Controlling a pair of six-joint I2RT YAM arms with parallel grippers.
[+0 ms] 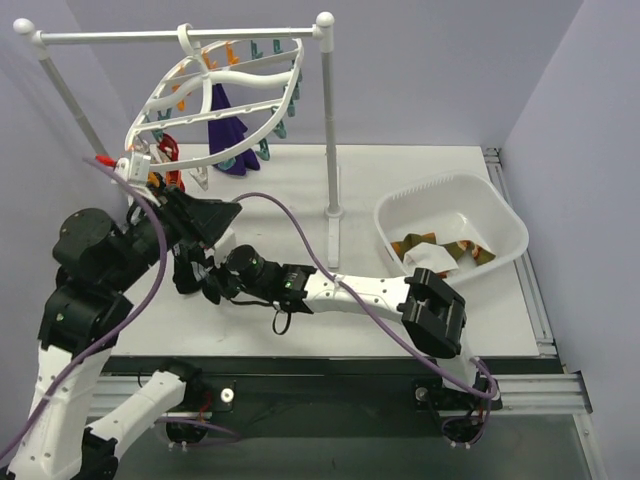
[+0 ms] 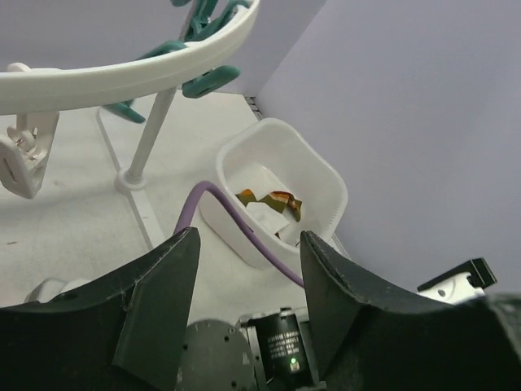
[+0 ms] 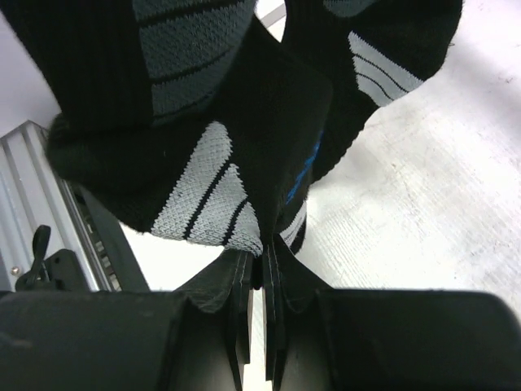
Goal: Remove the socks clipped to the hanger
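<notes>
The white oval hanger hangs tilted from the rail; its ring and teal clips cross the top of the left wrist view. A purple sock hangs clipped in its middle, and a red-and-white sock at its lower left end. My right gripper reaches left and is shut on a black sock with grey patches and blue marks, also seen in the top view. The sock's upper end is hidden. My left gripper is open and empty just above it.
A white basin at the right holds olive-striped and white socks; it also shows in the left wrist view. The white rail stand's pole stands mid-table. A purple cable arcs over the right arm.
</notes>
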